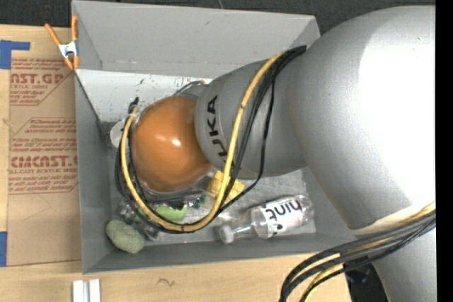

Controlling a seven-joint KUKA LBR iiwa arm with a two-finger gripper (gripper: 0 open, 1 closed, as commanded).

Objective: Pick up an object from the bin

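Low in the bin's left half, a dark part of my gripper point(139, 216) shows under the orange cover, down among the things on the bin floor. A grey-green lump point(124, 237) lies just below and left of it, in the bin's front left corner. A small bright green thing point(170, 209) lies right beside the gripper, partly hidden by the cover and cables. A yellow thing point(228, 189) peeks out from under the arm to the right. A clear plastic bottle point(272, 218) with a white label lies on its side along the front wall, well to the gripper's right.
The arm and its orange cover hide most of the bin's middle and right. A small whitish thing point(115, 132) lies by the left wall. The slanted back wall and the left wall stand close around the arm.
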